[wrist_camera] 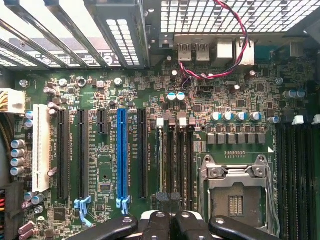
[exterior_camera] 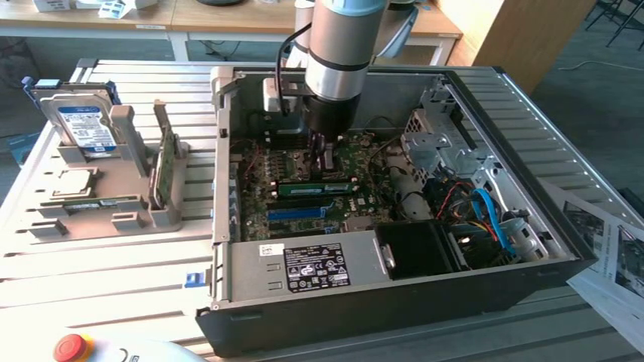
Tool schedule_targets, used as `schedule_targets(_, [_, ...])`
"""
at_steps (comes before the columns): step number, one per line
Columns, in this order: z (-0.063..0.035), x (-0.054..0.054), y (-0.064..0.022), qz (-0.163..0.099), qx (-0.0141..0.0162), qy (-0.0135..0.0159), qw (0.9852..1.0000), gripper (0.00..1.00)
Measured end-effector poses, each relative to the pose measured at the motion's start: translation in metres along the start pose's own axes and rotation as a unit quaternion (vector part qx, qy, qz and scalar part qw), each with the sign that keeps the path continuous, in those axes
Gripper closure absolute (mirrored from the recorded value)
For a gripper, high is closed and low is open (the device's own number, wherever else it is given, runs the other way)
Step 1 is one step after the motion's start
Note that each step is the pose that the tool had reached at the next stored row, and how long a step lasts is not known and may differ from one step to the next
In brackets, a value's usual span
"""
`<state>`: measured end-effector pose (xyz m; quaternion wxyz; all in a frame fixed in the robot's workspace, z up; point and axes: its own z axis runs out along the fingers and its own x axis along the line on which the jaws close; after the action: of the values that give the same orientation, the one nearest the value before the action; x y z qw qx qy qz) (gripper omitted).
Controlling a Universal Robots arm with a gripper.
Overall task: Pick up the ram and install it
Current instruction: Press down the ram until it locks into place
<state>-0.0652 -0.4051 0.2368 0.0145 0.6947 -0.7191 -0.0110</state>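
Green, thin ram [exterior_camera: 314, 186] lies seated in motherboard [exterior_camera: 292, 200].

Around a pale slatted worktable [exterior_camera: 121, 260], light wooden desks [exterior_camera: 231, 19] stand toward twelve o'clock, a tall wooden panel [exterior_camera: 518, 38] rises toward one o'clock, and grey-blue floor [exterior_camera: 604, 72] spreads toward two o'clock in even light.
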Motion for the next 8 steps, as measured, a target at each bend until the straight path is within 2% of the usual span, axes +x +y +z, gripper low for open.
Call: schedule_targets(8, [0.0005,0.0001,0.0005,0.000,0.0001,-0.0002,1.0000,0.90])
